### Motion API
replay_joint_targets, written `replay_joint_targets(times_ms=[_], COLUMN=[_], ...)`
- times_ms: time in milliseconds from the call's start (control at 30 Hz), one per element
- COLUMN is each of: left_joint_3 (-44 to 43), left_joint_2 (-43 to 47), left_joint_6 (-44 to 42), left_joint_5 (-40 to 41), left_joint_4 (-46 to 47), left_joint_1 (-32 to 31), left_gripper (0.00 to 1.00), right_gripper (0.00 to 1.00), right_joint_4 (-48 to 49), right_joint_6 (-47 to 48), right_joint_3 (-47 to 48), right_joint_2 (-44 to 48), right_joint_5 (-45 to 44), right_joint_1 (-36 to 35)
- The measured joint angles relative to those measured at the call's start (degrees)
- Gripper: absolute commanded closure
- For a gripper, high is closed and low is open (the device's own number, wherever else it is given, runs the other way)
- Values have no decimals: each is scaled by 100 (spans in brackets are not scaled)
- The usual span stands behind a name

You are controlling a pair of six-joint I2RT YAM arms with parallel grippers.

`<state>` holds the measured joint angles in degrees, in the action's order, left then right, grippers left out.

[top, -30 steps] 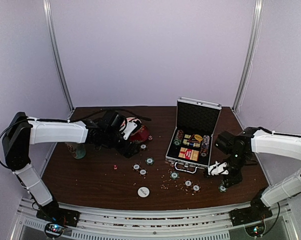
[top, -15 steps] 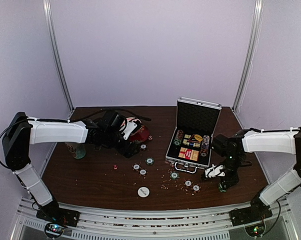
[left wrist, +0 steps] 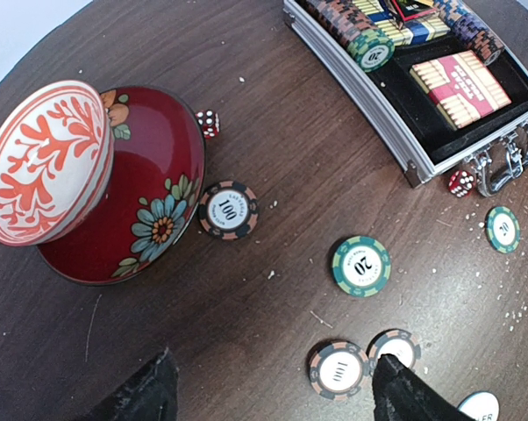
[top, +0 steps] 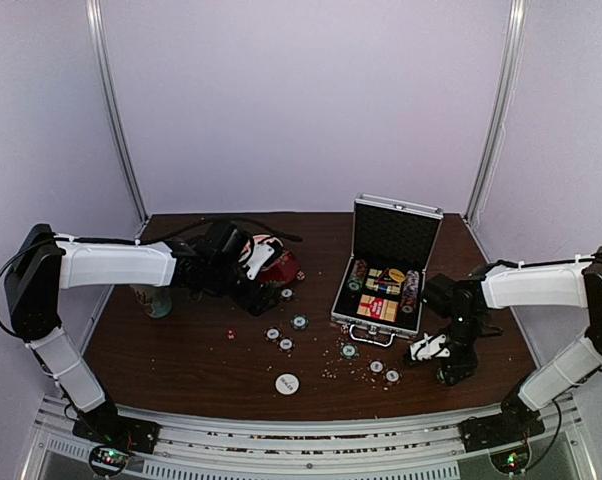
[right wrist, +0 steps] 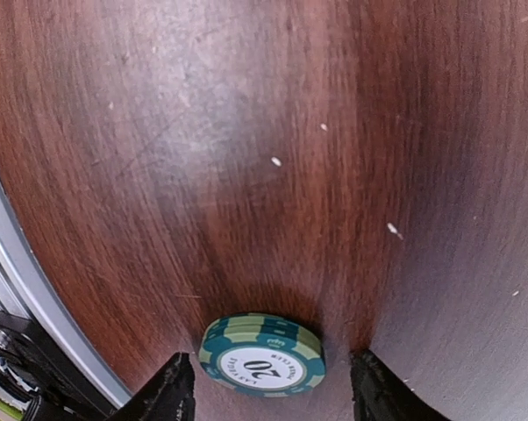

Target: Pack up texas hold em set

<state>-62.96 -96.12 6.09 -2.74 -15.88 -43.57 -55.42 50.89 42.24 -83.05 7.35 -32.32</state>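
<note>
Right hand set to pinch a round green-and-white poker chip
Half open and empty, it straddles the chip, flat on the dark wooden table; best sink to the wood, then close squarely on the rim.

The briefcase stood open just right of the centre of the tabletop, with the card box and stacked chips inside it. To its left the bowl lay tilted on its saucer — the paper cup further left. Loose chips lay between saucer and case, and the white disc nearer. One chip lay between the fingers of the right end effector.
</note>
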Motion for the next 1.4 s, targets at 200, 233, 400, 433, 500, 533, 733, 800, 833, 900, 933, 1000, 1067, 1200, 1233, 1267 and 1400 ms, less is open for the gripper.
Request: replay_joint_targets(times_ms=[200,233,400,433,500,533,733,800,833,900,933,1000,1067,1200,1233,1267,1400], left_joint_3=[0,0,0,0,0,0,26,44,52,70,72,74,74,81,83,83,103], left_joint_2=[0,0,0,0,0,0,0,0,0,0,0,0,-2,-37,-50,-68,-92], left_joint_6=[0,0,2,2,2,2,2,2,2,2,2,2,2,4,2,2,2], left_joint_5=[-2,-2,-2,-2,-2,-2,0,0,0,-2,-2,-2,-4,-7,-7,-7,-7], left_joint_4=[0,0,0,0,2,2,33,48,61,92,101,127,155,245,249,251,256], left_joint_1=[0,0,0,0,0,0,0,0,0,0,0,0,0,0,0,0,0], left_gripper=[22,22,22,22,22,22,22,22,22,22,22,22,22,22,22,22,22], right_gripper=[36,37,41,42,46,48,54,55,56,56,56,56,56,54,55,55,55], right_joint_4=[120,136,216,227,236,238,273,273,275,275,254,212,140,57,61,63,127], right_joint_6=[129,146,184,186,186,188,188,190,190,195,195,192,192,186,175,170,127], right_joint_3=[-66,-66,-59,-59,-15,0,24,15,-2,-50,-70,-114,-160,-179,-179,-179,-179], right_joint_2=[221,240,129,70,9,-7,-46,-39,-17,39,68,122,179,225,225,225,225], right_joint_5=[28,42,181,210,245,256,282,262,245,210,190,168,157,160,160,162,168], right_joint_1=[-2,-2,-4,-7,-9,-11,-17,-17,-17,-20,-20,-22,-22,-24,-24,-24,-24])
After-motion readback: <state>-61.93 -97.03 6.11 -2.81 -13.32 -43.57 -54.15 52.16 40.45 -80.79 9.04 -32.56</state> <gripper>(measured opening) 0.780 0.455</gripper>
